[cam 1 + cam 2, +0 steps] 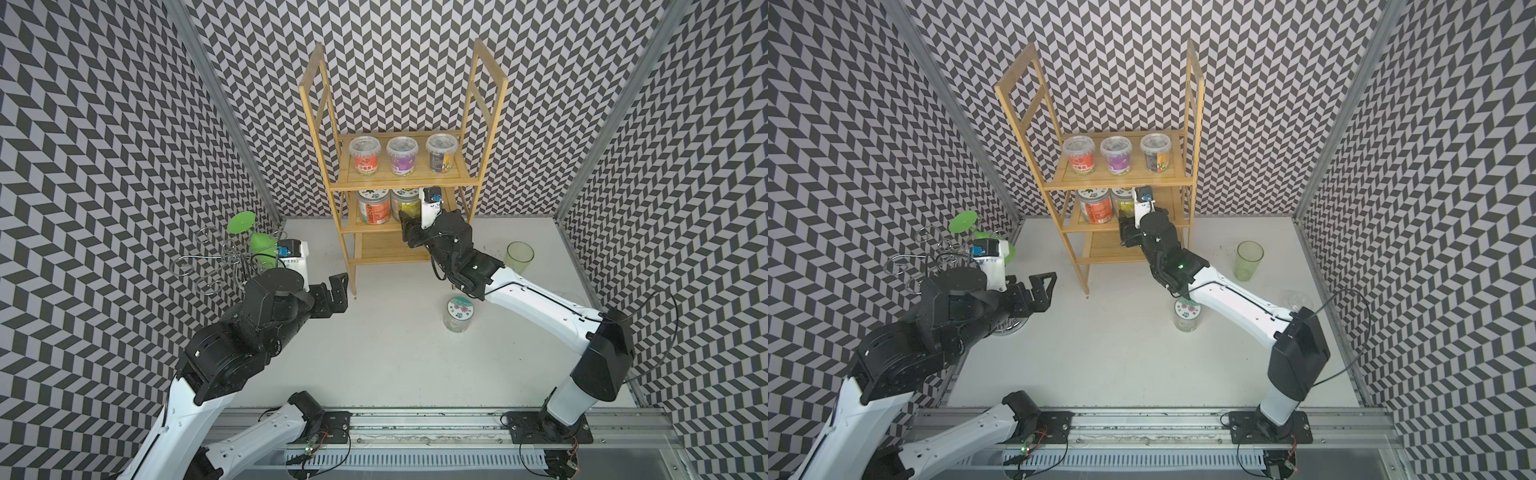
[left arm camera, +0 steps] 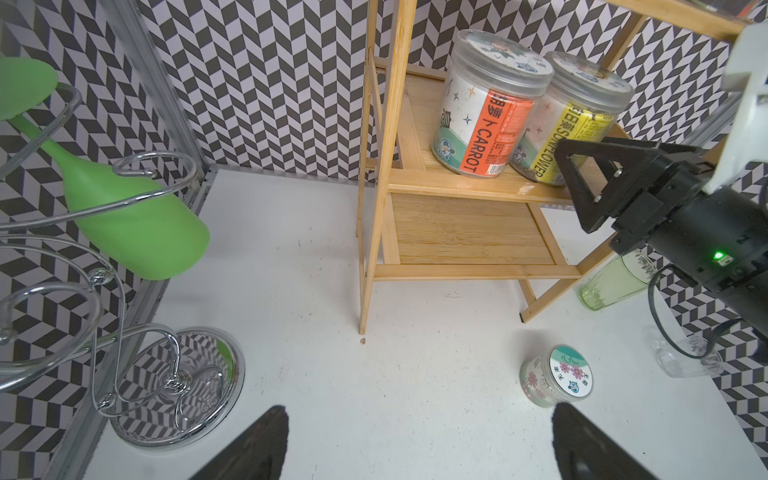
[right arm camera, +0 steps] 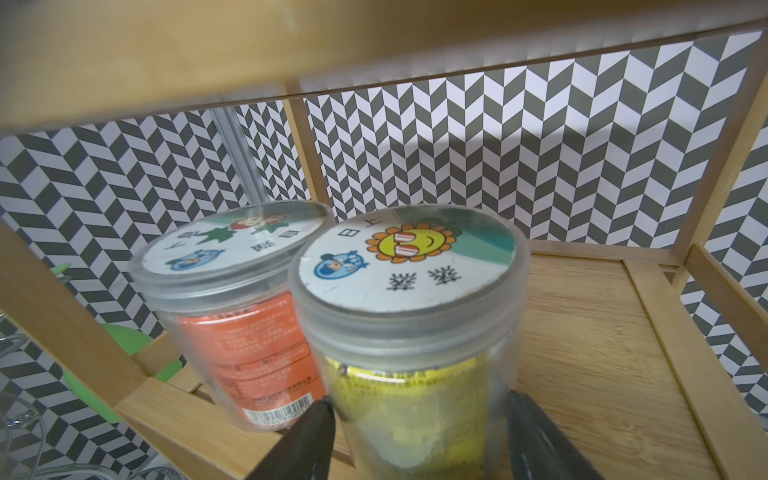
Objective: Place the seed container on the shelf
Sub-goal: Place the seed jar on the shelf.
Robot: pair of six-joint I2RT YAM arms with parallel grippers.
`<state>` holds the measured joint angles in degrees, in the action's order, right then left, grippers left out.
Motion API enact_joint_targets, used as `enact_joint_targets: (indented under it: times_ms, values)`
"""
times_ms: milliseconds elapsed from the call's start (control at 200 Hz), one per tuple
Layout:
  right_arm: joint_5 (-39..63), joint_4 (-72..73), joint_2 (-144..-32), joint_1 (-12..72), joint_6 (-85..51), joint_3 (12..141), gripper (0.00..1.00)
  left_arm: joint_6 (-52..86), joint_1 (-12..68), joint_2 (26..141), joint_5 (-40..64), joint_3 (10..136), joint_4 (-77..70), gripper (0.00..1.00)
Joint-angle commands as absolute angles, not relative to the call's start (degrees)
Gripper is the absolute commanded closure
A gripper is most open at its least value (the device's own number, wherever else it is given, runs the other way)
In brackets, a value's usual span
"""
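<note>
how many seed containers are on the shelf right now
5. On the shelf's top board, three in a row: orange-label tub, purple-label tub, black-label tub. On the middle board, the carrot jar and the sunflower jar, side by side. None seems hidden.

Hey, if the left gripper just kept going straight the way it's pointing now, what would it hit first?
Most likely the shelf: the open left gripper points at its near front leg and bottom tier. Depth is hard to judge, so it may slip just past the leg.

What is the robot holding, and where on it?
Left gripper: nothing. Right gripper brackets the sunflower jar low on its body; firm grip cannot be told.
</note>
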<state>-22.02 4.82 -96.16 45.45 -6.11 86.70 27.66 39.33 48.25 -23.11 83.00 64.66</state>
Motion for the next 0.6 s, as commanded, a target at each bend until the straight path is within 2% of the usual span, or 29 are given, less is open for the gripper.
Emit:
enact_joint_targets:
  times_ms: [0, 140, 596]
  values:
    - [-22.06, 7.49, -95.04, 44.82, -6.33, 85.94, 0.27, 26.94, 39.0, 47.76, -23.91, 82.37, 64.08, 0.0]
    - [-22.41, 7.97, -93.43, 45.35, -5.97, 84.18, 0.2, 26.84, 39.02, 47.82, -23.72, 82.27, 63.81, 0.0]
    - [-24.5, 8.03, -86.03, 46.91, -4.39, 78.85, 0.19, 25.89, 38.96, 48.67, -23.59, 83.43, 63.88, 0.01]
